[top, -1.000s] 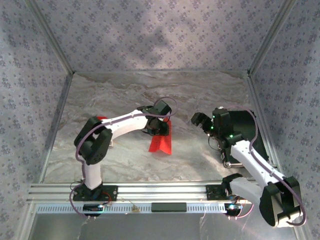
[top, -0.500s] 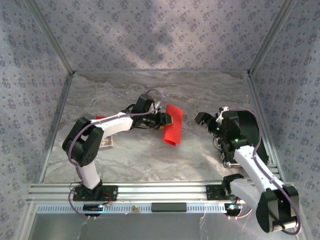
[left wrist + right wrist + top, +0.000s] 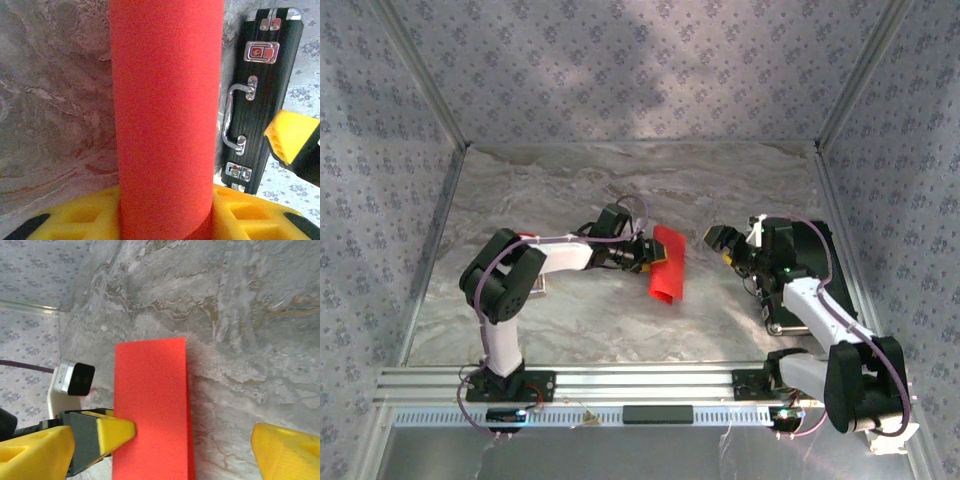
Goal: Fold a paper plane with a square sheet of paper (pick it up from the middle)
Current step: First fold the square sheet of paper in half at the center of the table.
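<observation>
Left end effector (image 3: 642, 255): pinching loosely curled, matte red paper sheet (image 3: 667, 265) | right end effector (image 3: 721, 244): spread | counter (image 3: 550, 185): grey marbled

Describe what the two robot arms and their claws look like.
Both the left arm and right arm have white links joined by bulky black joints, with a thin purple cable looping alongside. The left claw and right claw are black with bright yellow fingers.
</observation>
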`<state>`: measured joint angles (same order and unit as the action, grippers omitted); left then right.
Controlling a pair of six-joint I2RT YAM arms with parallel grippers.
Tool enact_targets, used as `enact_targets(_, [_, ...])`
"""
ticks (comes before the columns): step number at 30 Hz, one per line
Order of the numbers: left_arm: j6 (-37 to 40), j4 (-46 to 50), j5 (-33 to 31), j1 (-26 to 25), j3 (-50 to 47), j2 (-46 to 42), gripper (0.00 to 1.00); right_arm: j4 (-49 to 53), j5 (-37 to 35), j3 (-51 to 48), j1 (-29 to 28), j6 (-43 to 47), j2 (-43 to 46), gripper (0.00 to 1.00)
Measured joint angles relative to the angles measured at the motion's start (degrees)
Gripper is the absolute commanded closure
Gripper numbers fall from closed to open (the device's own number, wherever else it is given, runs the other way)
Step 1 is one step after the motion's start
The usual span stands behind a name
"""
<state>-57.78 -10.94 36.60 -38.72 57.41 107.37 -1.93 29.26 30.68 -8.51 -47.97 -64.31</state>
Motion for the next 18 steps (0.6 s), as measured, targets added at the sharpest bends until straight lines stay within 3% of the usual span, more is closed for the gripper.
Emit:
enact_targets(11, [0.4, 1.4, -4.8, -1.2, -0.7, 1.5, 0.56, -1.3, 0.2, 0.0, -3.6, -1.4, -3.3, 0.05])
enact_targets(18, [3.5, 3.5, -6.6, -1.2, -0.5, 1.4, 0.43, -1.5, -0.9, 0.0, -4.8, -2.9, -4.1, 0.04])
